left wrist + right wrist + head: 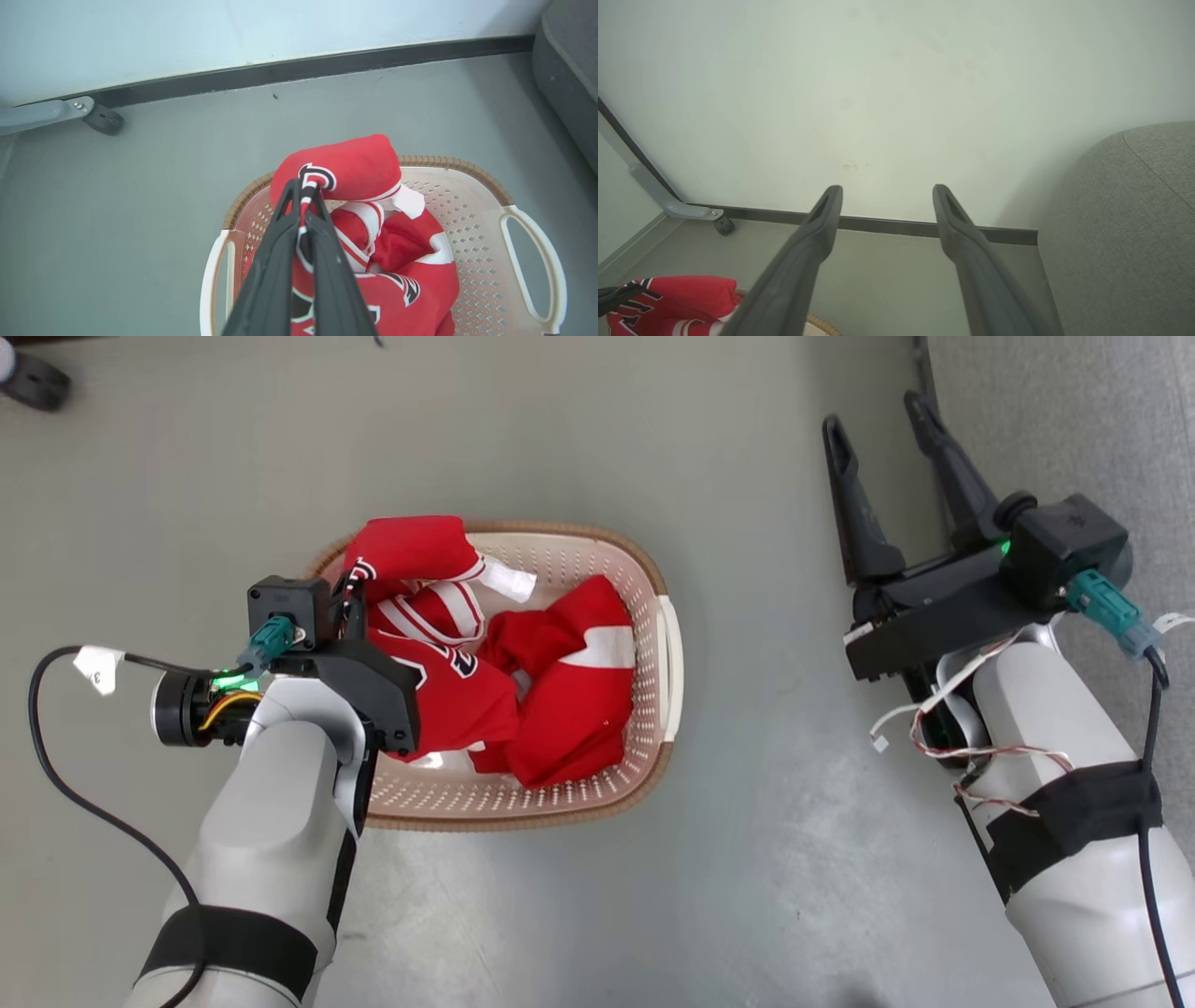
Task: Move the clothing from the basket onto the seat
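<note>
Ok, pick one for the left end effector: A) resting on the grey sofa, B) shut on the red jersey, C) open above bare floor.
B: the left end effector is pinched shut on the trimmed edge of the jersey, above the basket.

head: high, straight down at smooth grey floor | left wrist: close over cream perforated plastic basket, towards pale wall | right wrist: level at same wall | shared: dark skirting strip
</note>
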